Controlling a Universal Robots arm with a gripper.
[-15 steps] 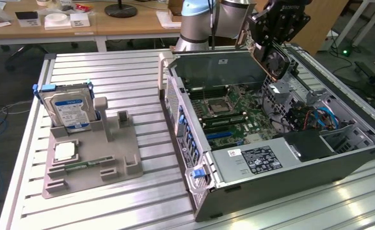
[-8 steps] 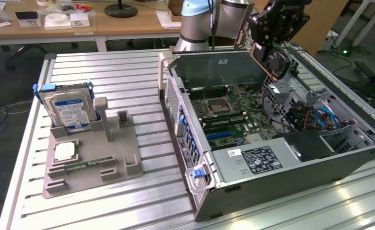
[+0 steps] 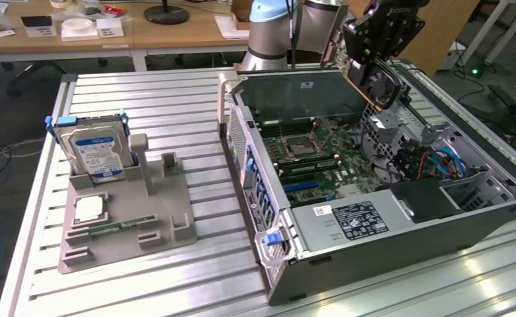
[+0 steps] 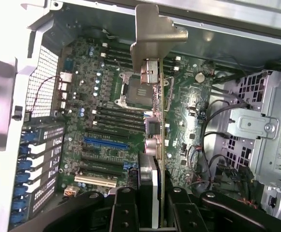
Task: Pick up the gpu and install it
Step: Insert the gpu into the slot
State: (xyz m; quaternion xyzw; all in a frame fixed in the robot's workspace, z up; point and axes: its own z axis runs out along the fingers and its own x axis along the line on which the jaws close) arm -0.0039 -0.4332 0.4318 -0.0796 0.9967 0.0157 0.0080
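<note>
The gripper [image 3: 373, 64] sits at the upper right of the exterior view, its jaws partly closed and clamped on one end of the gpu [image 3: 385, 87]. The gpu hangs above the open computer case [image 3: 373, 257], clear of everything inside. The step in hand looks like bringing the card over its place on the motherboard [image 4: 106, 96]. To do it well, the card's contact edge should run along the blue slot [image 4: 105, 143], with the silver bracket [image 4: 155, 29] facing the case's rear wall. At present the card seems to lie across the line of the slots rather than along it. Any descent should be straight and slow, staying clear of the loose cables [image 4: 213, 116] and the drive cage [image 4: 259, 125] beside it. The exterior view gives the card's height over the case and its fan face. It also takes in the hard drive [image 3: 95, 152] standing in the grey fixture [image 3: 144, 211] on the counter [image 3: 179, 105], well apart at the exterior view's left. The wrist view gives the card edge-on between the fingers [image 4: 123, 205], and so its line-up against the slots.
</note>
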